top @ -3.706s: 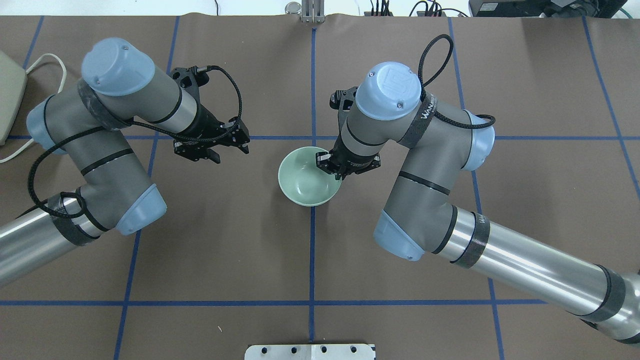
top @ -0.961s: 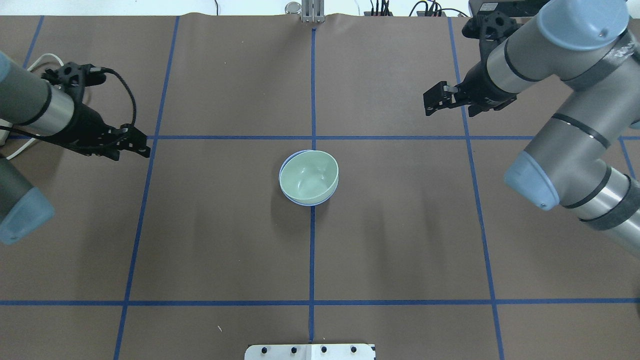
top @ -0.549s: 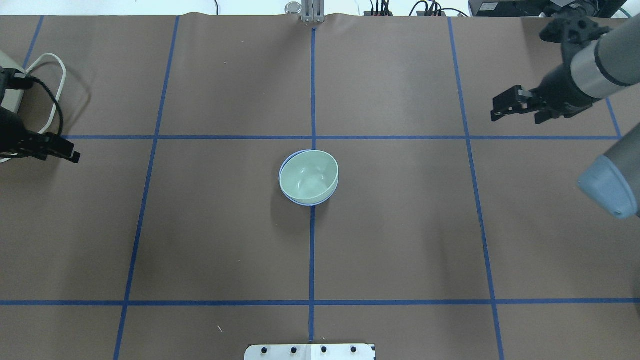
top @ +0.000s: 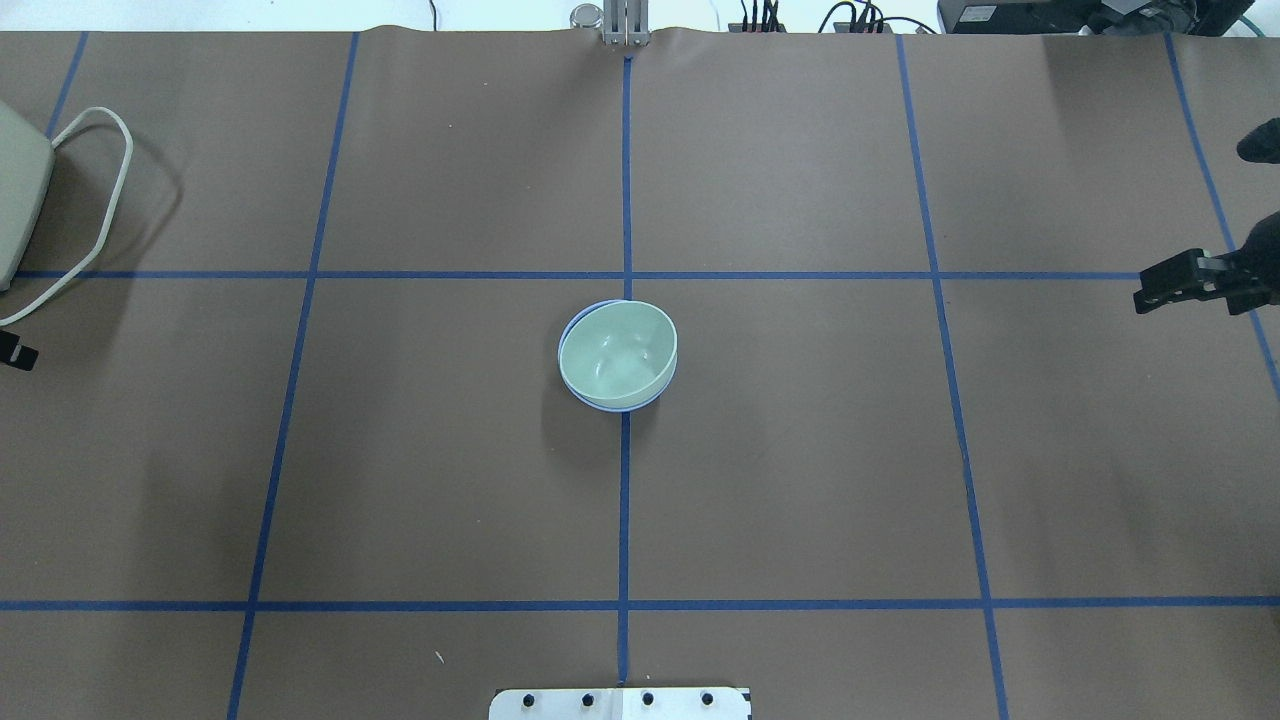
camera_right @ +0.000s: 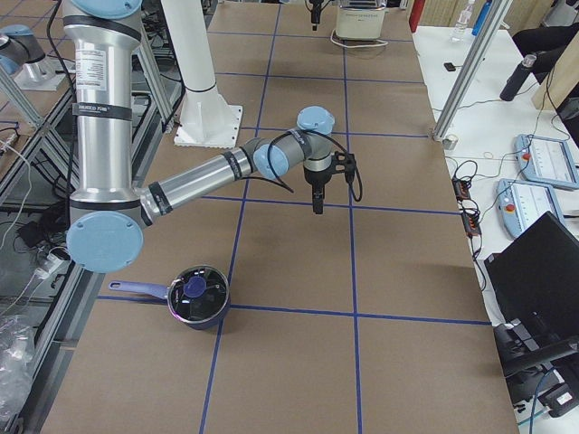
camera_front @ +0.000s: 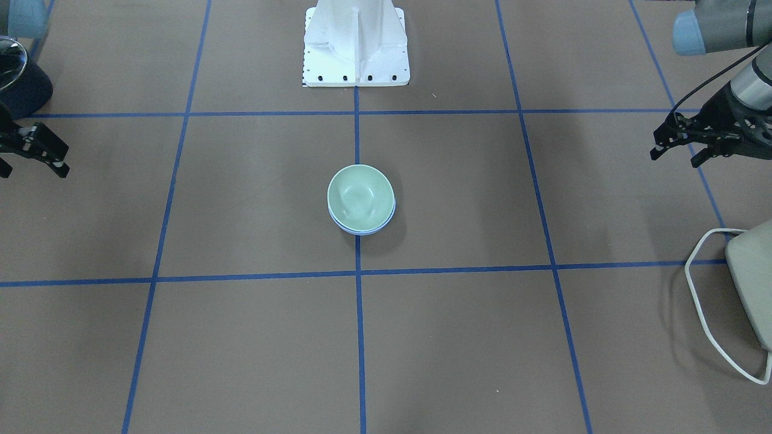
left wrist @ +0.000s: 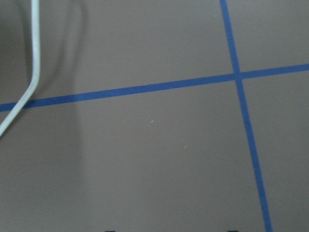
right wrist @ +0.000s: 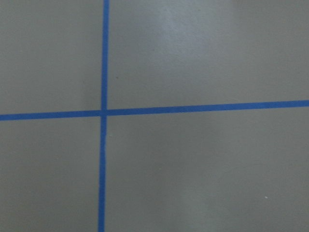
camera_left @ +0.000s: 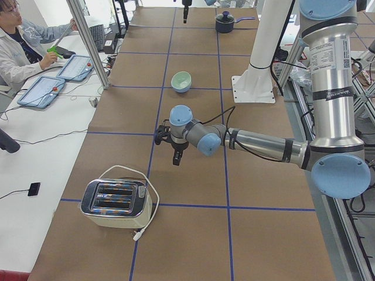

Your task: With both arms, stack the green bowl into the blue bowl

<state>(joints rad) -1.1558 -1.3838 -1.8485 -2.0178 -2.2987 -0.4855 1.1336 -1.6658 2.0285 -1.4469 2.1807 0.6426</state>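
The green bowl point(top: 617, 352) sits nested inside the blue bowl point(top: 622, 409) at the table's centre, on the middle blue tape line. Only a thin blue rim shows around it. In the front-facing view the green bowl point(camera_front: 360, 196) covers all but the blue bowl's lower rim point(camera_front: 362, 232). My left gripper point(camera_front: 674, 155) is open and empty far out at the table's left side. My right gripper point(top: 1185, 298) is open and empty at the far right edge; it also shows in the front-facing view point(camera_front: 30, 170). Both wrist views show only bare mat and tape lines, except for the white cord in the left one.
A toaster point(camera_front: 754, 283) with a white cord point(top: 100, 200) stands at the table's left end, close to my left gripper. A dark pot point(camera_right: 197, 297) stands at the right end. The white pedestal point(camera_front: 356, 42) is at the robot's side.
My right gripper has let go of the green bowl's rim. Both arms have swung outward to the table's sides. The nested bowls have not moved over the last second.
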